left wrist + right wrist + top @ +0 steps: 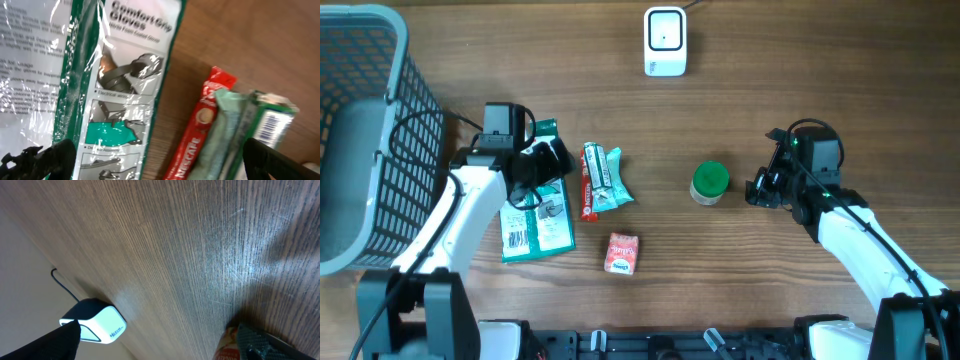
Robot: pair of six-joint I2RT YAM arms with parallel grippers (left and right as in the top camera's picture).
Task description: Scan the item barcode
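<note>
The white barcode scanner [665,40] stands at the table's far edge; it also shows in the right wrist view as the scanner [95,322]. A gloves package [535,218] lies flat at the left, with a red Nescafe stick [588,185] and a green packet [608,178] beside it. My left gripper [538,165] hovers over the package's top end, open and holding nothing. Close up, the gloves package [120,75], the red stick [200,125] and the green packet [240,130] lie between the spread left fingers [45,157]. My right gripper [758,190] is open just right of a green-lidded jar [709,182].
A grey mesh basket [375,120] fills the left edge. A small red packet [622,253] lies near the front, below the green packet. In the right wrist view the jar [227,345] sits just inside the right finger [260,342], apart from the left one.
</note>
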